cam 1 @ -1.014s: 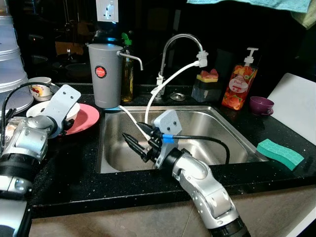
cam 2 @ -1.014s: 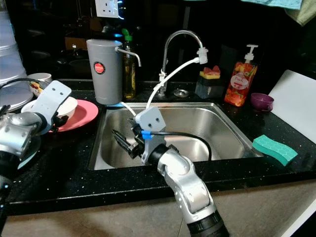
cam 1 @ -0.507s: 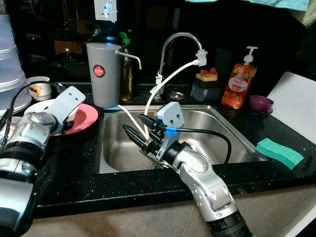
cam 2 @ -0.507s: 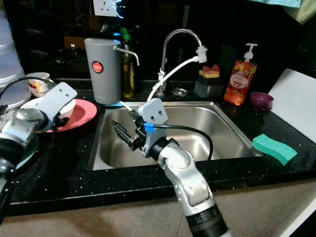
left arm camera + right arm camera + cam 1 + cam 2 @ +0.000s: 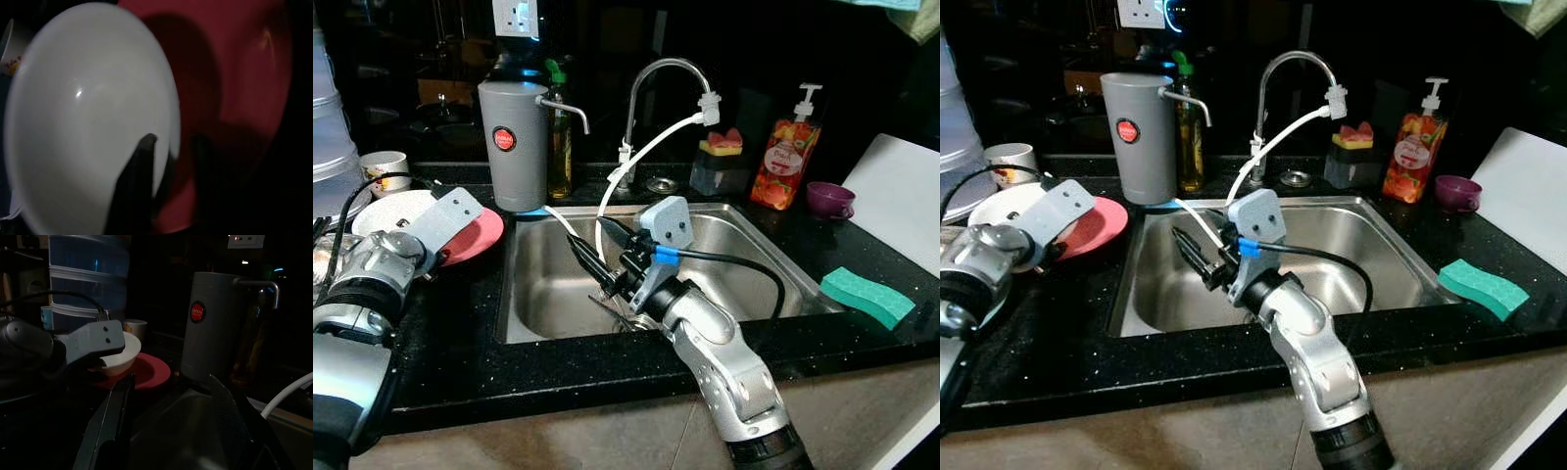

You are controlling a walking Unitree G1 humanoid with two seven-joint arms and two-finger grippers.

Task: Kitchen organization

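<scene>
— Bowl (image 5: 88, 122) first: where is it?

— White bowl, sitting on the red plate (image 5: 481, 235) on the black counter (image 5: 450, 343), just off the left edge of the sink (image 5: 744, 245). My left gripper (image 5: 171, 166) is at its rim: one black finger (image 5: 139, 171) lies over the inside of the bowl, the other is outside it above the plate. The fingers straddle the rim with a gap between them; I cannot tell whether they press on it.

— And your right gripper?

— My right gripper (image 5: 590, 253) hangs over the sink basin near its left wall, fingers spread apart, holding nothing. Its tips point toward the counter's back left.

— What stands along the back edge?

— A grey water dispenser (image 5: 512, 145) at the sink's back left corner, with a green-capped bottle (image 5: 560, 137) just beside it. The curved tap (image 5: 651, 103) is behind the basin, a white hose (image 5: 636, 166) running from its spout down into the sink. Farther right are a soap pump bottle (image 5: 787, 157) and a small purple cup (image 5: 828, 199).

— Anything else?

— A green sponge (image 5: 867, 297) lies on the counter at the sink's right edge, and a white mug (image 5: 384, 168) stands behind the plate.
</scene>
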